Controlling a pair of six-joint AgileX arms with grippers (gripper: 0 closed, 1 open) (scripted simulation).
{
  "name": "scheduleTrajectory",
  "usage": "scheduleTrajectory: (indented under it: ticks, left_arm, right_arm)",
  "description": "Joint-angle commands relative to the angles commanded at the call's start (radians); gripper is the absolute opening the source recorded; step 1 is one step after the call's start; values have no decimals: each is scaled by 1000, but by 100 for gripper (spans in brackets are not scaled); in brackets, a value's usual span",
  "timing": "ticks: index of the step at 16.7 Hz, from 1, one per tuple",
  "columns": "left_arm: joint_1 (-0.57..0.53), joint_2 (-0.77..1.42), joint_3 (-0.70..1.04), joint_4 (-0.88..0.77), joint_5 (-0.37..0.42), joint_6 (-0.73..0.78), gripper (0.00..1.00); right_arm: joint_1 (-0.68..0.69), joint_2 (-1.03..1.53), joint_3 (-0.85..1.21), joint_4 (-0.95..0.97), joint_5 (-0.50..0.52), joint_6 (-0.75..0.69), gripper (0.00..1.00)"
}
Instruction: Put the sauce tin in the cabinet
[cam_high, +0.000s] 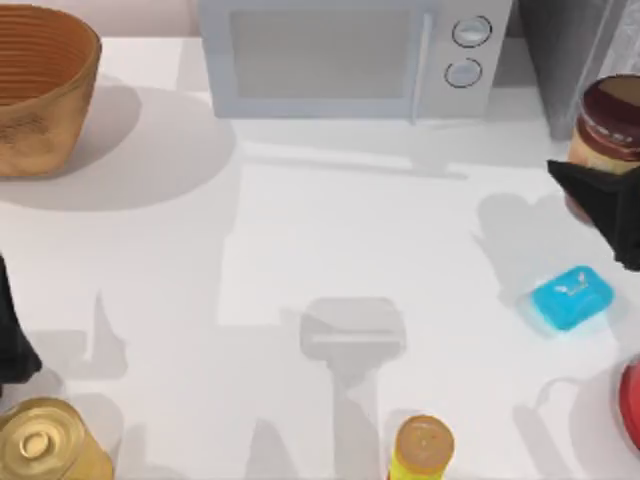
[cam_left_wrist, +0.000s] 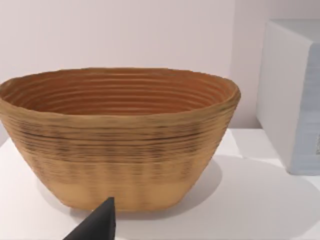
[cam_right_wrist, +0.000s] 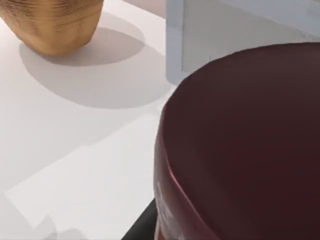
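At the table's right edge, my right claw (cam_high: 600, 195) seems clamped on the sauce tin (cam_high: 608, 125), though its fingers' grip is mostly hidden. I hold the tin upright, just in front of the cabinet (cam_high: 570, 50), likely ready to carry it inside. My left claw (cam_high: 12, 345) rests parked at the left edge.

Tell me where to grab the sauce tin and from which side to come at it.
Grip the sauce tin around its upright round side, jaws on opposite curved walls, below the flat maroon top. Come in level from the table's front-right, where the right gripper sits beside it; the cabinet blocks the far side.
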Motion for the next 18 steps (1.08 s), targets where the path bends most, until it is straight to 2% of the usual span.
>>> scheduleTrajectory:
  ticks: [6, 10, 14, 18]
  left_arm:
    - [0, 0, 0, 0, 0, 0, 100]
    - [0, 0, 0, 0, 0, 0, 100]
    - [0, 0, 0, 0, 0, 0, 100]
    - [0, 0, 0, 0, 0, 0, 100]
  right_arm:
    - [-74, -551, -306, -48, 328, 130, 0]
    - [-102, -858, -478, -69, 498, 181, 0]
    - [-114, -1052, -596, -81, 600, 204, 0]
    - [-114, -1093, -628, -85, 621, 209, 0]
